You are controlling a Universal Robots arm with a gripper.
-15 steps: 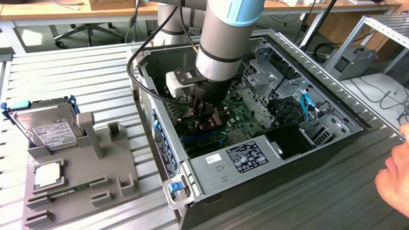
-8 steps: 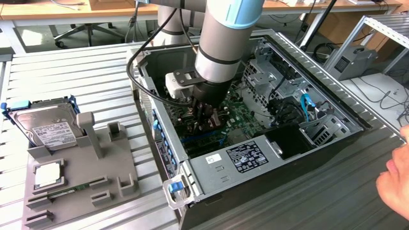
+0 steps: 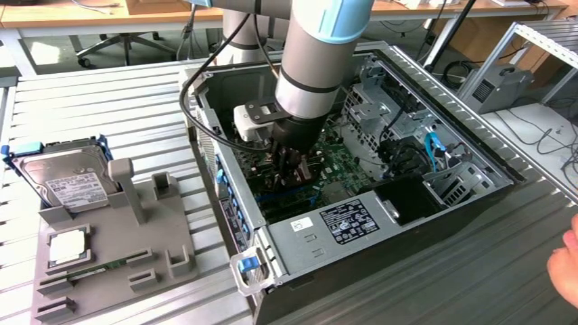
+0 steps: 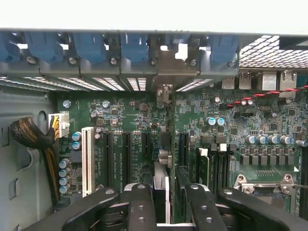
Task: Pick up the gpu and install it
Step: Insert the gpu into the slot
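black end effector [image 4: 166, 202] fingers pinch the gpu [image 4: 163, 139] edge-on, upright above the motherboard [image 4: 130, 120] slots.

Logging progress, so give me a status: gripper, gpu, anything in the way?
Gripper shut on gpu, down inside computer case. Card edge-on over motherboard slots; seating unclear. No obstruction seen; person's hand outside case.

Likely lab, slatted bench [image 3: 108, 122], office chair [image 3: 122, 42]

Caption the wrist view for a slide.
Fingers grip the gpu edge-on over the motherboard slots.
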